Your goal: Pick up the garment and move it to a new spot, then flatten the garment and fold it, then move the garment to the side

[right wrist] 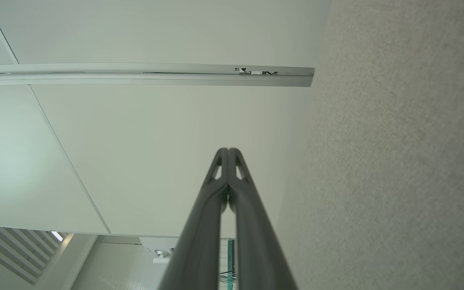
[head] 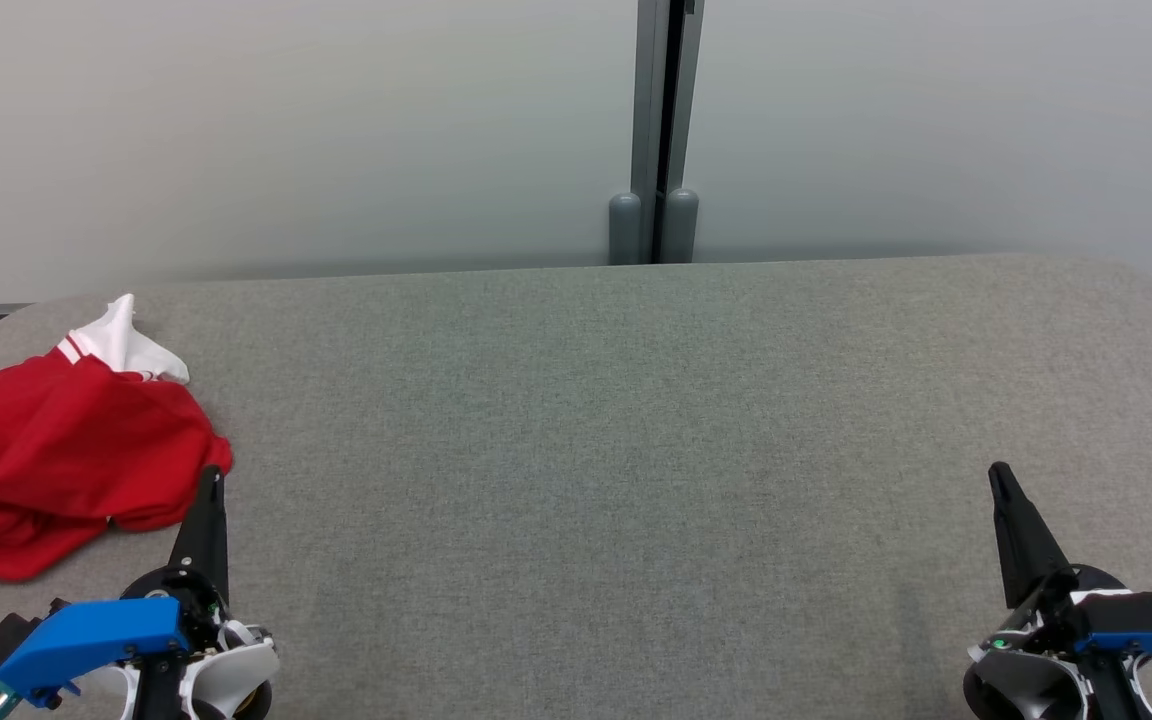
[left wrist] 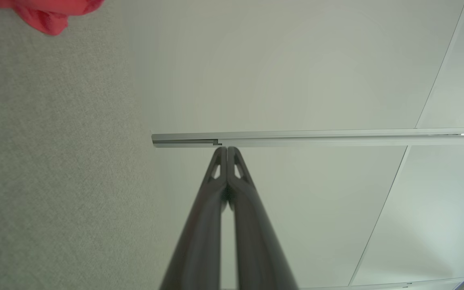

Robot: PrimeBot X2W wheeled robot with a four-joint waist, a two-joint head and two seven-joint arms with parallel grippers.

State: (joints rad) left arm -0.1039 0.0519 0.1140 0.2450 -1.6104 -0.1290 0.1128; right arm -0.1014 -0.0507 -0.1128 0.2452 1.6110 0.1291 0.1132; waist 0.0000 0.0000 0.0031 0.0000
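On desk (head: 636, 450), left edge: crumpled red garment (head: 46, 460); head view adds white trim (head: 126, 345). Left gripper (head: 212, 482), right gripper (head: 1000, 478): fingers closed, empty.

Light was even, soft and diffuse, with only faint shadows on the worktop (head: 636, 450). Wrist views showed wide-angle bending; near fingers (left wrist: 204, 241) looked blurred.
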